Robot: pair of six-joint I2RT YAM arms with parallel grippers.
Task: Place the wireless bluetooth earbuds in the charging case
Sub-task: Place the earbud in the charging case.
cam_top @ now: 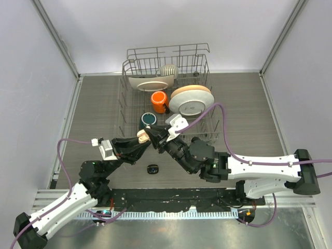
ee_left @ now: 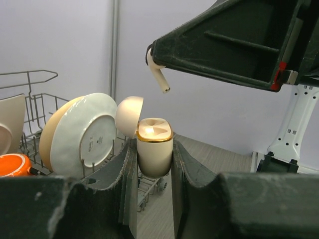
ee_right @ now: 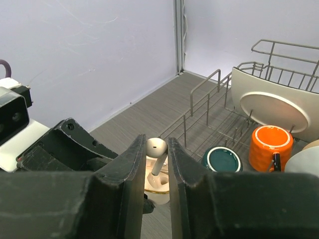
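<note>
The cream charging case [ee_left: 154, 152] with a gold rim stands upright between the fingers of my left gripper [ee_left: 153, 160], which is shut on it. Its lid [ee_left: 129, 116] is flipped open to the left. My right gripper [ee_right: 157, 143] is shut on a cream-white earbud [ee_right: 156, 147]. It holds the earbud just above the open case [ee_right: 159, 185], stem [ee_left: 162, 82] pointing down and apart from the sockets. From above, both grippers meet over the table at the case [cam_top: 142, 136], in front of the rack. No other earbuds show.
A wire dish rack [cam_top: 205, 65] stands close behind, holding an orange mug [cam_top: 159, 101], a teal mug [cam_top: 148, 120] and cream plates [cam_top: 191, 98]. A small black case [cam_top: 152, 169] lies on the table below the grippers.
</note>
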